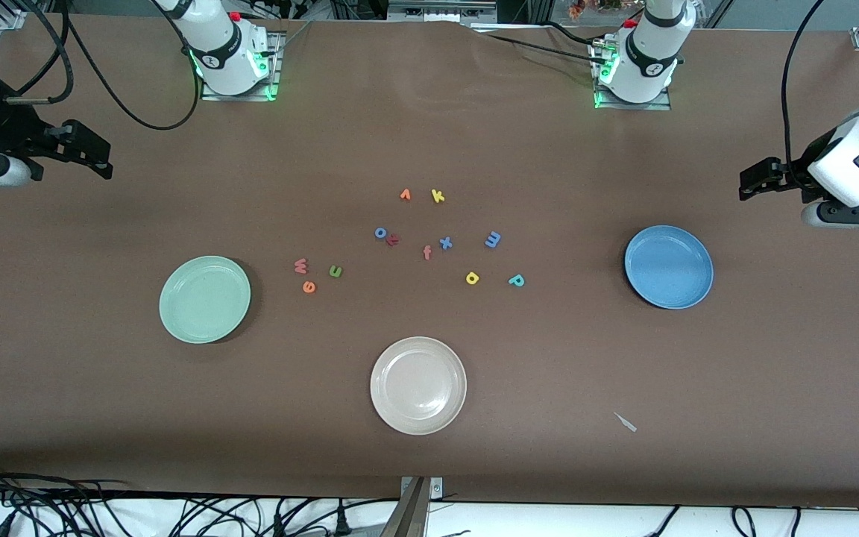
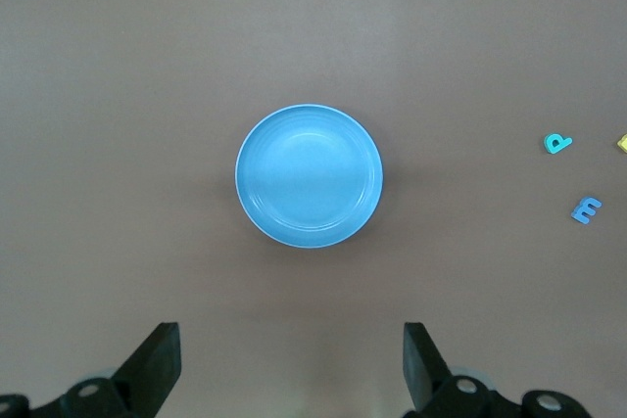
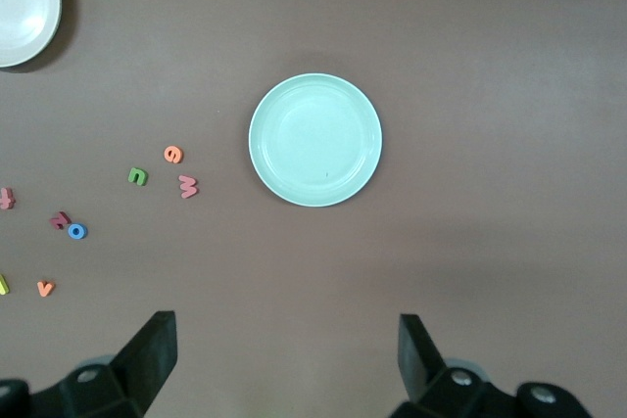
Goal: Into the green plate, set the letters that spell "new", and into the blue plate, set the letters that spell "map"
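- Table: brown, bearing three plates and a scatter of foam letters at its middle.
- Green plate: toward the right arm's end, bare inside; just beside w, e and n.
- Blue plate: toward the left arm's end, bare inside; well apart from m, a and p.
- White plate: between the two, nearer to the front camera.
- Right gripper: up over the table's edge at its own end, jaws wide, holding nothing; green plate ahead of the gap in the wrist view, well apart from the fingers.
- Left gripper: up over its own end, jaws wide, holding nothing; blue plate ahead of the gap, clear of the fingers.
- w, e, n: clustered on the table, apart from both grippers.
- m, a, p: loosely grouped on the table toward the blue plate.
- k, x, o, f, v: on the table between the clusters and farther from the camera.
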`<state>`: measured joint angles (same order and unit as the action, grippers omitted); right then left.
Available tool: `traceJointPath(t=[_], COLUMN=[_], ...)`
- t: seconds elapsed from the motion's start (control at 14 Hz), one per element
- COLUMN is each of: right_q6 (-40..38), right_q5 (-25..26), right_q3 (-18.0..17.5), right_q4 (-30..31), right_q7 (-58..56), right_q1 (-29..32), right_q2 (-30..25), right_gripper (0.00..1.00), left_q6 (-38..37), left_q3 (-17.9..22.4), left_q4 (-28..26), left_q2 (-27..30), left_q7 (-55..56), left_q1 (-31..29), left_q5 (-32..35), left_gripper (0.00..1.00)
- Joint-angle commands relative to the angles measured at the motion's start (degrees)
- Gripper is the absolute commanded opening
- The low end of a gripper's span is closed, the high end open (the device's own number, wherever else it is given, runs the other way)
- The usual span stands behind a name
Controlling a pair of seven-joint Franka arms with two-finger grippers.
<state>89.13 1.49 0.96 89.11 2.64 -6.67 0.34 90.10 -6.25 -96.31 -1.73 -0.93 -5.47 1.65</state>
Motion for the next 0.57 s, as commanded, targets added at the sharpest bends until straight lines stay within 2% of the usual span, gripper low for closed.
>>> traceJointPath(t=[0.0,0.5], right_q6=[-0.5,-0.5], right_q5=[0.4,0.4], right_q3=[-0.4,-0.4], right_q4=[-1.6,-2.4], right_q7=[0.9,0.8], right_q1=[0.3,0.3], right_q2=[0.6,0.6], right_gripper=[1.00,1.00], left_q6=[-0.2,-0.2], left_q3=[-0.1,-0.1], left_q4=[0.0,0.0], left_q2=[0.2,0.2], left_q7=[-1.3,-1.3], left_q1=[-0.2,-0.2], left_q5=[-1.1,-1.1], left_gripper=[1.00,1.00])
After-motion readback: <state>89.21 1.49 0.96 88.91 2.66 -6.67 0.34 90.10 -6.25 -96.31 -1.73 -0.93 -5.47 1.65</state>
